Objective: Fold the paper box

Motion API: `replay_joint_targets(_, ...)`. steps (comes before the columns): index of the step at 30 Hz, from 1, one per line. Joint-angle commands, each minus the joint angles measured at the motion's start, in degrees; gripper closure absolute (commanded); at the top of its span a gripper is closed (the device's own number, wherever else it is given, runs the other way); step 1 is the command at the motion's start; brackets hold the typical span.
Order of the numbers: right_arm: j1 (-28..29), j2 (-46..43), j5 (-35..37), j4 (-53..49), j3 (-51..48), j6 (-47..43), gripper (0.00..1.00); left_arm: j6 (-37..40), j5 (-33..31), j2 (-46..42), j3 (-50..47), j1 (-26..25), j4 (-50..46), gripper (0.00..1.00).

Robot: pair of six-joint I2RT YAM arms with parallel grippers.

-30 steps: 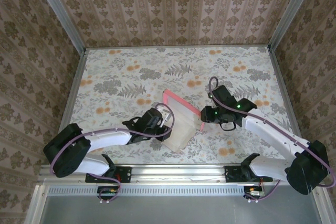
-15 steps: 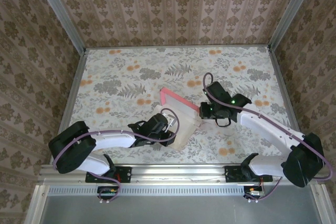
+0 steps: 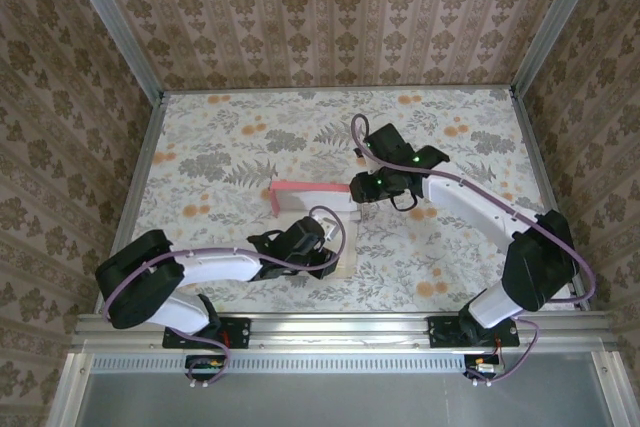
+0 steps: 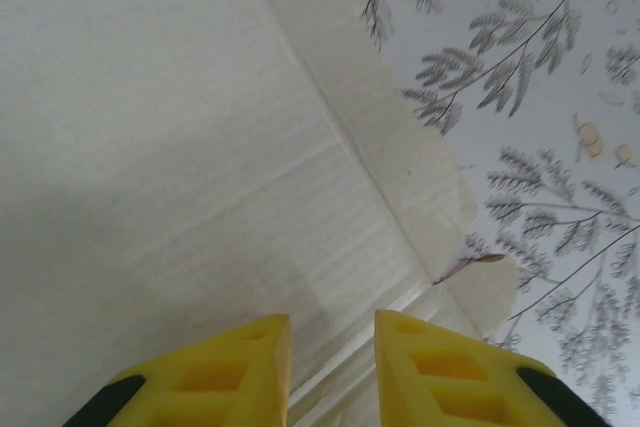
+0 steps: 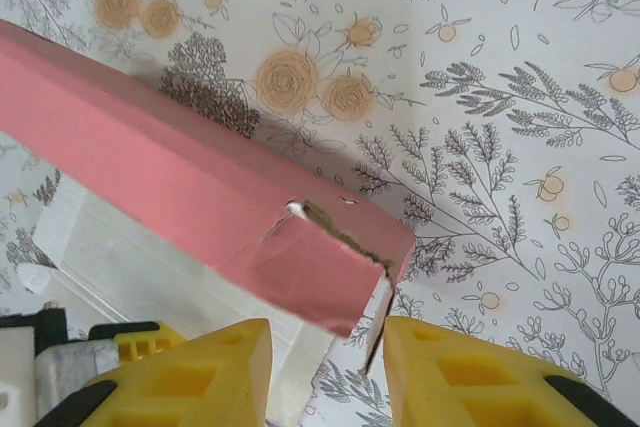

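**Ana:** Where is the paper box [image 3: 312, 189]?

**Ben:** In the middle of the table [image 3: 220, 147], between the two arms. One pink wall [image 5: 190, 177] stands up. The pale floor [image 4: 150, 147] lies flat on the near side of it.

**Ana:** Which way does the pink wall run?

**Ben:** Its long way goes side to side across the table. The floor reaches from it back toward the arms.

**Ana:** Who is closest to the wall?

**Ben:** The right gripper [image 5: 328, 332]. It is at the wall's right end, and the wall runs away from it to the left.

**Ana:** Is it squeezing the corner?

**Ben:** I cannot tell. Its yellow fingers [image 5: 190, 377] stand a bit apart, one on each side of the corner. I can't see if they press.

**Ana:** And the left gripper [image 4: 332, 332]?

**Ben:** It is at the other end of the box, the near end. Its fingers are close together, and a fold of the pale paper runs in between them. I think it pinches that fold.

**Ana:** So what matters next?

**Ben:** I think the right one has to work along that side-to-side wall while the left one holds the near end down.
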Motion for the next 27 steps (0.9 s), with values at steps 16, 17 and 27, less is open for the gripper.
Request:
replay_joint_targets(16, -0.2, -12.7, -0.5, 13.3, -17.7, 16.5, 0.62, 6.8, 2.6, -3.2, -0.4, 7.5, -8.8, 0.71)
replay_joint_targets(17, -0.2, -12.8, -0.5, 15.2, -19.0, 17.3, 0.62, 6.8, 2.4, -2.9, -0.5, 7.5, -8.5, 0.71)
replay_joint_targets(27, 0.4, -8.7, -0.1, 23.2, -20.8, 14.6, 0.62, 5.9, 0.8, -0.2, -1.7, 7.6, -6.2, 0.72)
